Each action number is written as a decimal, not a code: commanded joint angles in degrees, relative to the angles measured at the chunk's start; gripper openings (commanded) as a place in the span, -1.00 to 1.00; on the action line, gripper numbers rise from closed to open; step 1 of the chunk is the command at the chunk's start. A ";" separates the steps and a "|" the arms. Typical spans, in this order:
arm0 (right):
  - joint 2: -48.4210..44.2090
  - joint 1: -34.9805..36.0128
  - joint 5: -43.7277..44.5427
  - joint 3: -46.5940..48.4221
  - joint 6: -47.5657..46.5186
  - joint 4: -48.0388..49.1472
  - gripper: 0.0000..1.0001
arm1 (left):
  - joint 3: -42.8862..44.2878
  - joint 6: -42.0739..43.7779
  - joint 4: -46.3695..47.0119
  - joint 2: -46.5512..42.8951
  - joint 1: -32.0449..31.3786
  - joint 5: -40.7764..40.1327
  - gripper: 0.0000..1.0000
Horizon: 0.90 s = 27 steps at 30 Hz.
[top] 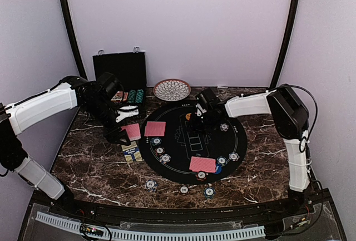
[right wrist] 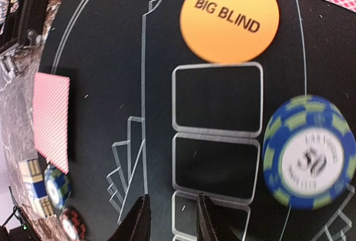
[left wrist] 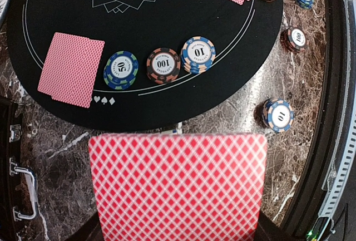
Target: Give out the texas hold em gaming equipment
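my left gripper (top: 122, 133) is pinched on a red-backed card (left wrist: 178, 188), patterned back up, over the marble table (top: 94, 168) just beside the left rim of the black mat (left wrist: 167, 24). the card's free edge points at the mat and lies straight across my wrist view. the rest is hidden, so i cannot tell its long axis. another card (left wrist: 71, 68) lies back up on the mat, its long axis running away from that wrist, tilted a little. my right gripper (right wrist: 172, 221) hangs over the mat's printed boxes, fingers slightly apart with nothing between them. beyond it lie an orange disc (right wrist: 229, 18) reading big blind and a blue chip (right wrist: 310, 160).
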 commanded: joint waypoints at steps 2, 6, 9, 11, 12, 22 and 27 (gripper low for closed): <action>2.56 -0.91 -0.60 3.31 0.09 3.48 -0.45 | 0.22 0.94 -1.70 -2.20 -0.21 0.90 -1.00; 4.83 -1.14 -1.23 5.14 0.75 4.23 -0.46 | 0.28 1.03 -1.62 -2.08 -0.16 0.96 -1.00; 6.29 -1.45 -1.64 6.21 1.49 5.10 -0.47 | 0.39 1.03 -1.68 -1.88 -0.22 0.92 -1.00; 7.16 -1.63 -1.93 7.13 1.99 5.35 -0.48 | 0.35 1.11 -1.68 -1.99 -0.23 0.91 -1.00; 7.53 -1.74 -2.01 7.67 2.12 5.36 -0.48 | 0.29 1.15 -1.68 -2.01 -0.18 0.92 -1.00; 10.02 -3.04 -0.46 11.18 2.35 3.82 -0.51 | -0.07 1.20 -1.58 -2.32 -0.15 0.56 -1.00; 10.44 -3.76 1.13 12.51 0.49 1.78 -0.52 | -0.30 1.20 -1.42 -2.47 -0.22 0.58 -1.00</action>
